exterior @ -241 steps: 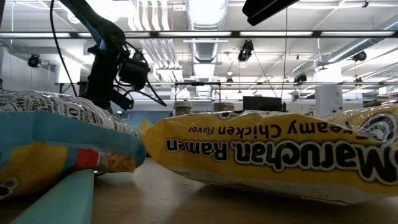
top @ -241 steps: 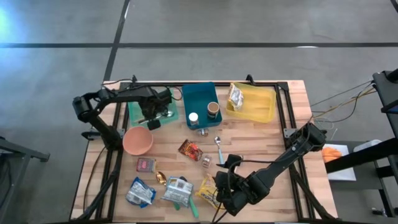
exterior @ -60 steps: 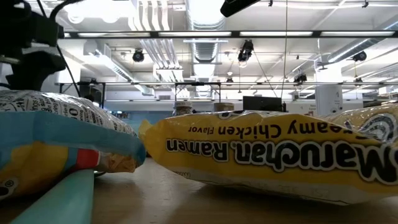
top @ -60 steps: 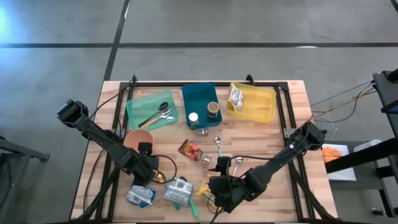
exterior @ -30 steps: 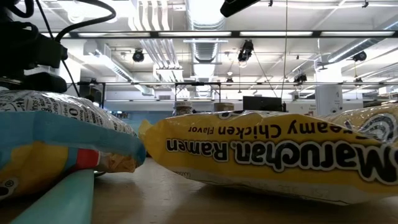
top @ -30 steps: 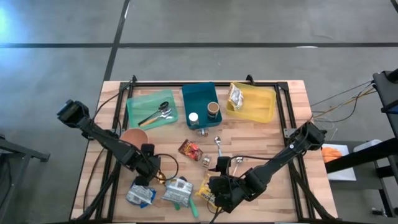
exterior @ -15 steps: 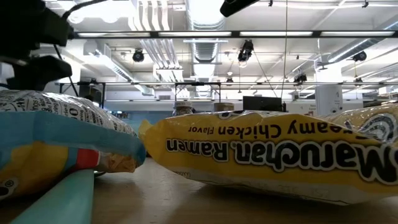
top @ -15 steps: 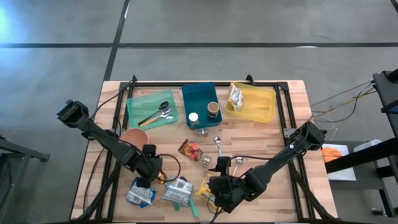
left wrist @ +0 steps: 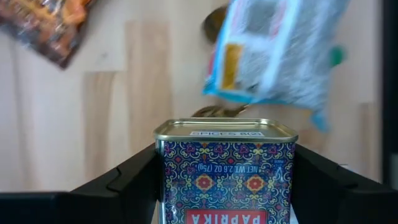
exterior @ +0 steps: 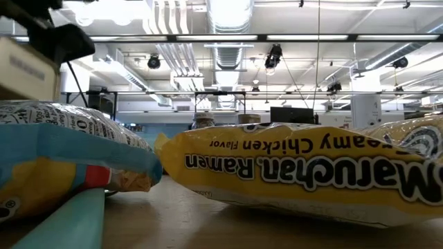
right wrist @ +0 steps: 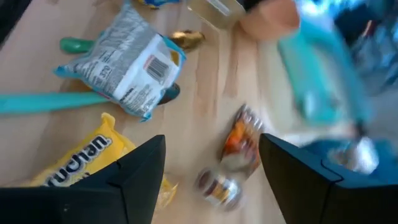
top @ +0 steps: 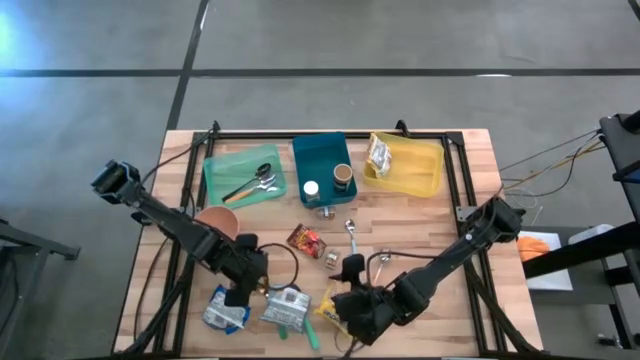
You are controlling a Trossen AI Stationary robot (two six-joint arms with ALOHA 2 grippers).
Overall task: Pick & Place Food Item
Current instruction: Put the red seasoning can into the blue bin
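Bright, even overhead light. In the low view, ceiling light strips (exterior: 228, 36) glare white, and the near ramen pack (exterior: 304, 169) looms large and soft. The right wrist view is smeared by motion blur. In the left wrist view the tin (left wrist: 225, 171) is sharp and the bag (left wrist: 273, 53) behind it blurred.

Paprika tin (left wrist: 226, 171) between the left gripper (left wrist: 224, 186) fingers was glossy printed metal with a gold rim; tabletop (left wrist: 112, 118) beyond was pale matt wood; snack pouch (left wrist: 277, 53) ahead looked shiny plastic.

grey floor (top: 400, 40), bright ceiling lights (exterior: 228, 14)
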